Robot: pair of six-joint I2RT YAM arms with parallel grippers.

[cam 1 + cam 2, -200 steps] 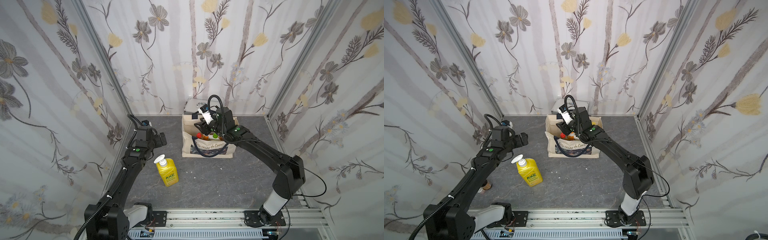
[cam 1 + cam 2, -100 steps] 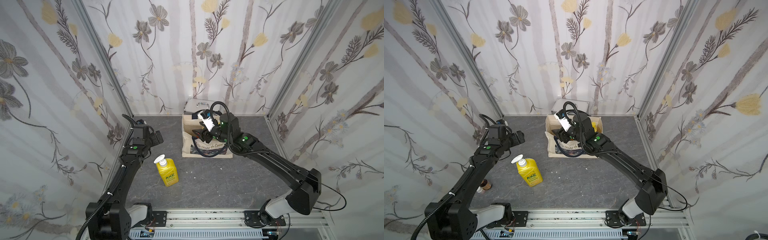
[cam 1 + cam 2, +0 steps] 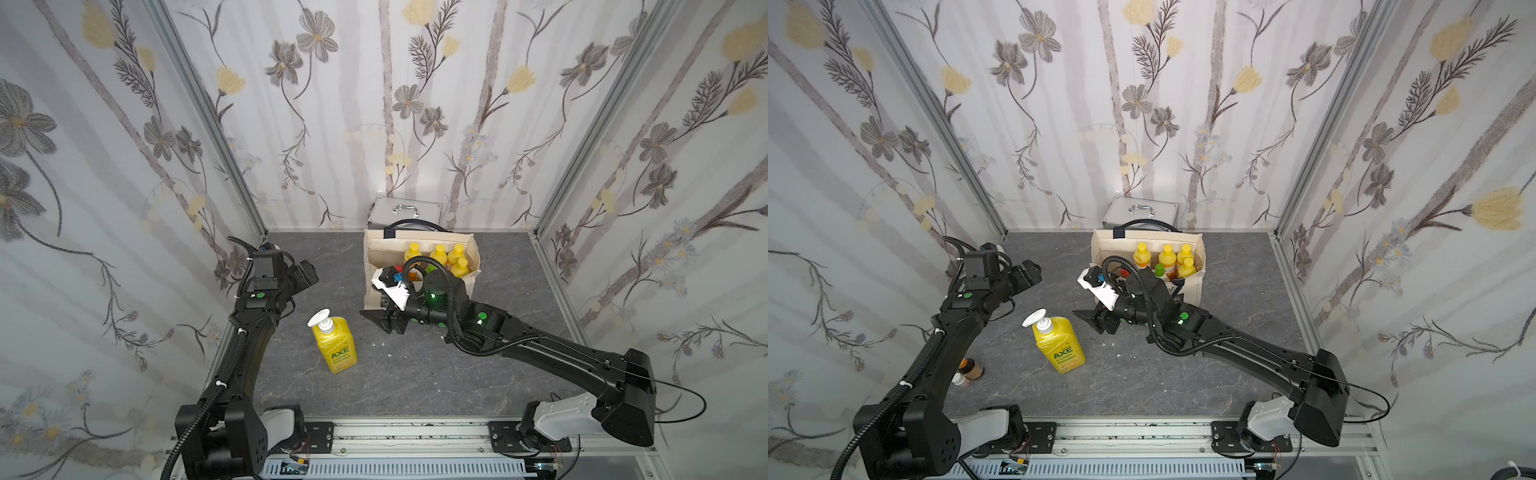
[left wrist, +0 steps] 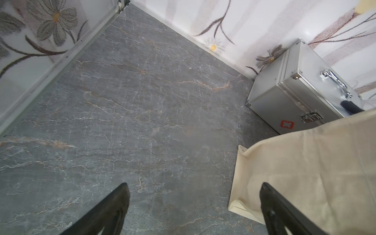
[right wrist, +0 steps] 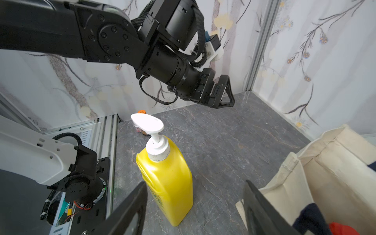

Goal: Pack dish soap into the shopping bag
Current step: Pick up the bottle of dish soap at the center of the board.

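Bare floor (image 3: 332, 257) lying open between left gripper (image 3: 309, 274) and shopping bag (image 3: 374, 257), AXE pump bottle (image 3: 334, 347) standing just before right gripper (image 3: 380, 322), silver case (image 3: 405, 212) crowding behind the bag.

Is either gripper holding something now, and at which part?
Nothing is held. The left gripper and right gripper are both open and empty; the right one is beside the AXE bottle, apart from it.

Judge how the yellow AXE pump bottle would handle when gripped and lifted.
Probably heavy for a pinch: the AXE pump bottle is big and broad, though its fill level isn't visible. Its glossy plastic sides could slip. Standing upright, tall, with the pump head overhanging, it may tip if pushed high.
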